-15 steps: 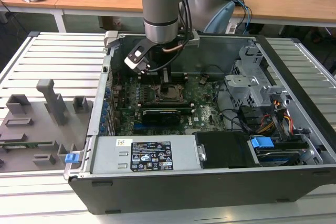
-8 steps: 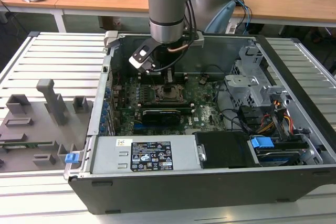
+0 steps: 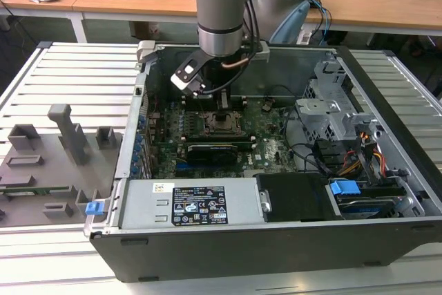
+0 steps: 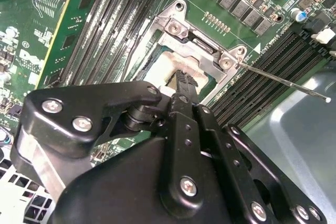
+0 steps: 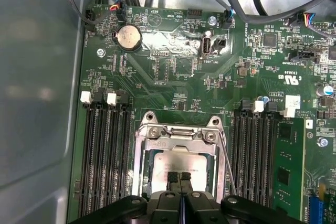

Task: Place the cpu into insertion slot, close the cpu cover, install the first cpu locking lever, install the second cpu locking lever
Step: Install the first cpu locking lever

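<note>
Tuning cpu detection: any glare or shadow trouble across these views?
First wrist view: cpu face evenly lit, pincer covers one edge; white glare patch on the board beside the coin cell. Second wrist view: cpu face washed out to near white. Exterior view: even room light, socket dim beneath the arm.

The exterior view stands off the arm [image 3: 219, 5], high and well back, looking down at a slant into the open computer case [image 3: 228, 240] on the slatted table [image 3: 69, 74]. Both wrist views ride close above the motherboard [image 5: 173, 77] and look past the gripper [image 5: 179, 178], the first squarely down onto the board, the second nearer and tilted. All three views share the cpu cover [image 5: 181, 134] and the memory slots [image 5: 107, 150] beside it.
</note>
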`<state>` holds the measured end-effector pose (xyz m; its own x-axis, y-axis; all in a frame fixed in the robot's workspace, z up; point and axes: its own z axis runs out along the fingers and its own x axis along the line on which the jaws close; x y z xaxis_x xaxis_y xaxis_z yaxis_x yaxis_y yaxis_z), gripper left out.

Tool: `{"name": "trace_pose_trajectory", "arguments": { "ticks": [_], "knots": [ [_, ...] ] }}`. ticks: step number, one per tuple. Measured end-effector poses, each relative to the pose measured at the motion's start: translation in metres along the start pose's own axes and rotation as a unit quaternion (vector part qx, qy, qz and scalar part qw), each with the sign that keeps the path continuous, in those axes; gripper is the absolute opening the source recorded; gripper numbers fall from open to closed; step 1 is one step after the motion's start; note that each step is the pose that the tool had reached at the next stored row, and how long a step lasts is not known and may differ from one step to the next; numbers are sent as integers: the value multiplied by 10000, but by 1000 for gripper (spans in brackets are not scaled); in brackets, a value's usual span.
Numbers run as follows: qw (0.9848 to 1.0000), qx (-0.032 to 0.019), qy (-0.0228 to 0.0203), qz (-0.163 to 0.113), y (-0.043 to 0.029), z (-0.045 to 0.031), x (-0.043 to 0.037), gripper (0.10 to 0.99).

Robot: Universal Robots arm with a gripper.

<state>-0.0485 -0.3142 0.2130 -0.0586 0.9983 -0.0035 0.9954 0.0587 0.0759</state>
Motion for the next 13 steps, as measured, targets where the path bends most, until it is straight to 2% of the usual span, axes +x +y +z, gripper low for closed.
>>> {"name": "trace_pose_trajectory", "arguments": {
  "ticks": [13],
  "knots": [
    [10000, -1, 1, 0, 2, -25, 0, 106]
  ]
}}
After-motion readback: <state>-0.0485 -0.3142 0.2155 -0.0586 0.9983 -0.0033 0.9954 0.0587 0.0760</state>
